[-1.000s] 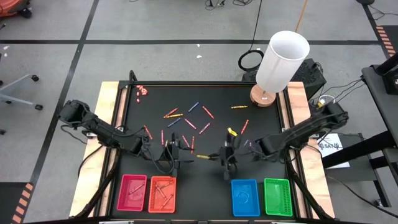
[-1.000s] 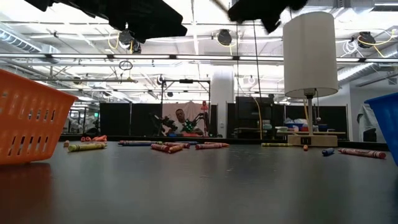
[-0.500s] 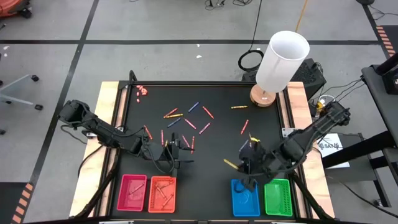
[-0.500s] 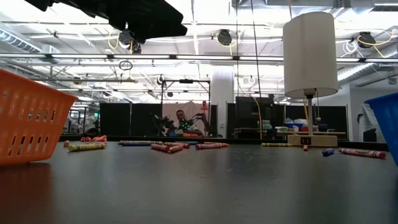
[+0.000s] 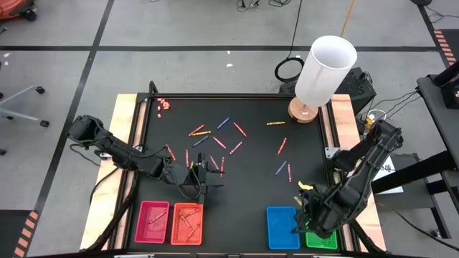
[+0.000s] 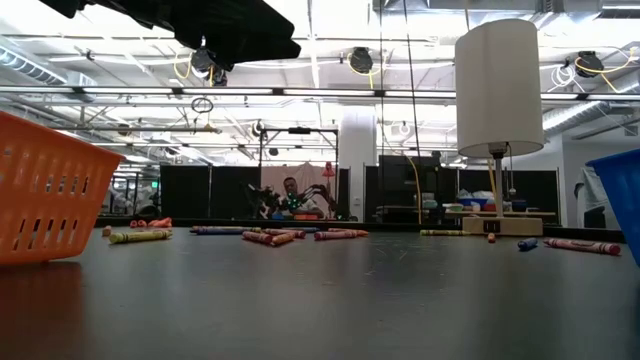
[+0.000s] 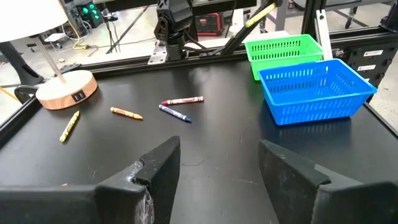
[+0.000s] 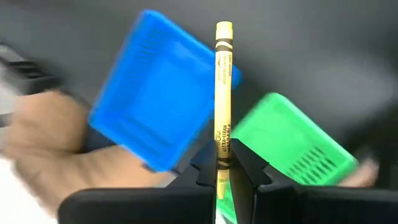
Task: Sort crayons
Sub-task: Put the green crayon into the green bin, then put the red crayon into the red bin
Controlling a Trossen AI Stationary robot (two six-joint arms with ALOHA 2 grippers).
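My right fingers (image 8: 224,174) pinch the thin yellow wax crayon (image 8: 223,93) upright above the desk's front-right green plastic tray (image 8: 286,143).

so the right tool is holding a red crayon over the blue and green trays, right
Not red. The right wrist view shows the right tool shut on a yellow crayon, held over the blue tray and green tray.
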